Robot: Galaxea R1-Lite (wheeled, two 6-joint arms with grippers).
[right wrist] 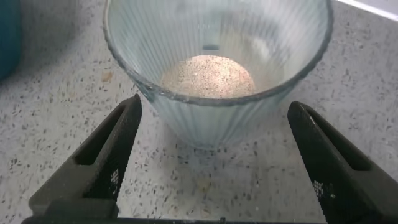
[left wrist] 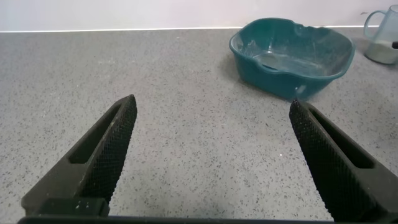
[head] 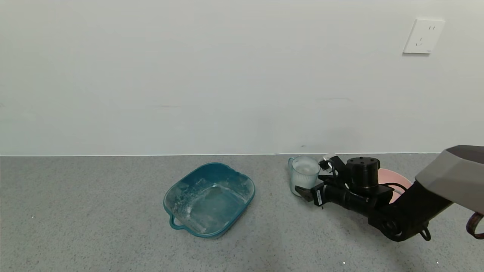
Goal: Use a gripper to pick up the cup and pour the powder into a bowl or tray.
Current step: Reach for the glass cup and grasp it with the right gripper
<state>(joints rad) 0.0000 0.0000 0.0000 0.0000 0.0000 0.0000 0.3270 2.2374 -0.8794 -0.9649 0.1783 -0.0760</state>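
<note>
The cup (head: 303,174) is a pale blue-green ribbed tumbler standing upright on the grey counter, its loop handle on the side away from my right arm. My right gripper (head: 314,177) is open, with one finger on each side of the cup. In the right wrist view the cup (right wrist: 214,68) sits between the fingers (right wrist: 115,149) without touching them, and pale powder (right wrist: 208,76) lies in its bottom. The pink bowl (head: 396,180) is just behind my right arm and mostly hidden by it. My left gripper (left wrist: 211,112) is open and empty over bare counter, out of the head view.
A teal squarish tray (head: 210,198) with a handle and whitish residue sits left of the cup; it also shows in the left wrist view (left wrist: 292,56). The wall runs close behind the cup, with a socket (head: 422,36) high on the right.
</note>
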